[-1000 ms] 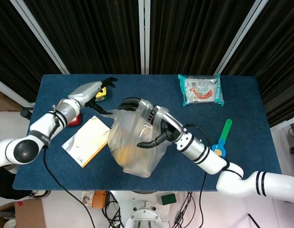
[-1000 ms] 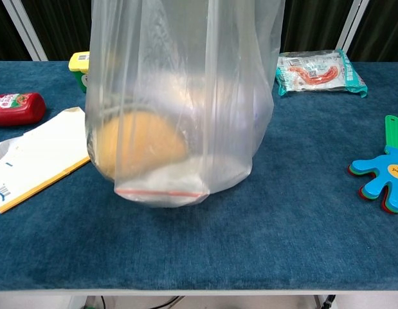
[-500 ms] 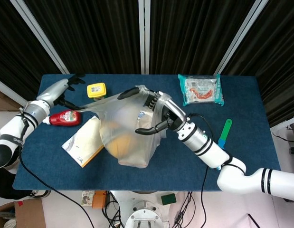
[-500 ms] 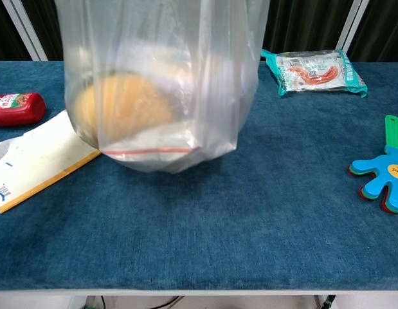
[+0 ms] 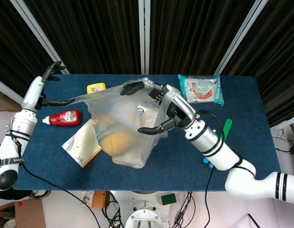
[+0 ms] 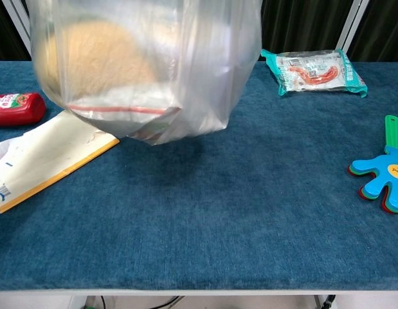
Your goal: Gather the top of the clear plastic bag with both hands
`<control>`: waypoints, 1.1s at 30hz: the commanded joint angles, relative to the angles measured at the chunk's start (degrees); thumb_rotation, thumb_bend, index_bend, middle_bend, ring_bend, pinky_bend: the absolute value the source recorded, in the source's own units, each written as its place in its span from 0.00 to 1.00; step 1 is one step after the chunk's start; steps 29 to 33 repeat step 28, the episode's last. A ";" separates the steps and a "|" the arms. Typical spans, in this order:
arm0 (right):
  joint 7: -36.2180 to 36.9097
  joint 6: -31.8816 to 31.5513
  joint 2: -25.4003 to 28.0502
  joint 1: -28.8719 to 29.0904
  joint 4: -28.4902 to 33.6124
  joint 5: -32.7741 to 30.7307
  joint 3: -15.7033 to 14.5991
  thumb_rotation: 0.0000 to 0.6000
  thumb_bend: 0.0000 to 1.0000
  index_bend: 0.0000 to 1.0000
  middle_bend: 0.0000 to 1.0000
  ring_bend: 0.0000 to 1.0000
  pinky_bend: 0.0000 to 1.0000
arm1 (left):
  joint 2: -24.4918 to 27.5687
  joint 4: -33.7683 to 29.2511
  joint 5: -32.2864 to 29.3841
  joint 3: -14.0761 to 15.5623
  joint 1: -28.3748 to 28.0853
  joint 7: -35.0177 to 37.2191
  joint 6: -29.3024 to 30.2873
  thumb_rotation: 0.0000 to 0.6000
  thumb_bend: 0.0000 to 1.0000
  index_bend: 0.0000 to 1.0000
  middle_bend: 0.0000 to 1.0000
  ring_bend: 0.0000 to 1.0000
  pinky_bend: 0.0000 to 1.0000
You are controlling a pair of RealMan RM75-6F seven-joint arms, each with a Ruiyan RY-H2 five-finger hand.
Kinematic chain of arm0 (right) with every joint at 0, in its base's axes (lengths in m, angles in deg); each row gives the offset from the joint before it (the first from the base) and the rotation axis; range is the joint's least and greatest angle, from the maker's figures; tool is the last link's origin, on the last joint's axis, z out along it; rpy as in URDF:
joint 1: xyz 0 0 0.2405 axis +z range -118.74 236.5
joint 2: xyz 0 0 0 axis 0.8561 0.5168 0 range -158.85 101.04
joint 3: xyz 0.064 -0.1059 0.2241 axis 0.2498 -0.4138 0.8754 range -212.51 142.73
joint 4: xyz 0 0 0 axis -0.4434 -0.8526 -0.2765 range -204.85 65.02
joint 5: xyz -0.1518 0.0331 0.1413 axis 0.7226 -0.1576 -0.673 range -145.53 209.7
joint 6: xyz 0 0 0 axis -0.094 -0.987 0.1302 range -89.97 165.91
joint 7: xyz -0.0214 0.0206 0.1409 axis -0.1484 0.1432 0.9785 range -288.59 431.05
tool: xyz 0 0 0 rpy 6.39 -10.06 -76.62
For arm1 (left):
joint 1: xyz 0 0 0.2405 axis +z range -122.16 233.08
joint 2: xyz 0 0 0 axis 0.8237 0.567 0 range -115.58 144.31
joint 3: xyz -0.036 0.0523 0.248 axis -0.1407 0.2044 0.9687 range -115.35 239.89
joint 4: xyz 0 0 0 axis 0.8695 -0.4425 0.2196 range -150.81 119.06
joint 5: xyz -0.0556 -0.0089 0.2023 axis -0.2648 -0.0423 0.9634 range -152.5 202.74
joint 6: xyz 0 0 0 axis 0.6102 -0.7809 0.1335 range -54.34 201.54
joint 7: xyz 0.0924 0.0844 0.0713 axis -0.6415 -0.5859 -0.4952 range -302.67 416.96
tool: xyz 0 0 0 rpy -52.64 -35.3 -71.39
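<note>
The clear plastic bag [image 5: 125,126] hangs above the blue table [image 5: 184,159], with a round orange lump [image 5: 116,141] and a white item inside. In the chest view the bag [image 6: 186,71] fills the upper left, and its bottom floats clear of the cloth. My right hand [image 5: 158,108] is open, fingers spread, with the bag's top hanging over it. My left hand [image 5: 46,85] is far out at the table's left back corner. It holds a thin stretched strip of the bag's rim. Neither hand shows in the chest view.
A red ketchup bottle [image 5: 63,117] and a white-and-yellow envelope [image 5: 82,145] lie left of the bag. A yellow container [image 5: 96,88] sits behind it. A teal snack packet [image 5: 200,89] lies at the back right. A blue-and-green clapper toy [image 6: 385,177] lies at the right edge.
My left hand has swung out left and back, pulling the bag's rim into a long strip. The bag has risen off the table and drifted left, and my right hand lifted with it.
</note>
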 commanded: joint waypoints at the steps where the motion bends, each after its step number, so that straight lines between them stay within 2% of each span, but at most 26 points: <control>1: -0.25 -0.24 0.81 -0.61 0.59 -0.23 0.64 1.00 0.07 0.16 0.18 0.03 0.09 | -6.24 2.29 5.57 0.87 5.70 11.73 6.28 1.00 0.20 0.10 0.15 0.10 0.25; 10: -0.50 -1.33 2.70 -2.66 1.93 0.18 1.82 1.00 0.07 0.15 0.18 0.03 0.09 | -7.16 6.19 9.73 3.47 7.56 18.53 8.35 1.00 0.19 0.10 0.15 0.10 0.25; 20: 1.40 -1.85 3.55 -4.70 1.44 1.60 1.46 1.00 0.07 0.15 0.17 0.03 0.09 | -7.03 6.54 11.56 4.80 7.71 18.76 10.38 1.00 0.19 0.10 0.16 0.10 0.25; 33: 2.38 -2.31 4.92 -5.64 1.54 2.22 2.17 1.00 0.07 0.15 0.17 0.03 0.09 | -7.29 7.42 10.63 5.34 7.49 19.73 10.14 1.00 0.18 0.10 0.16 0.10 0.25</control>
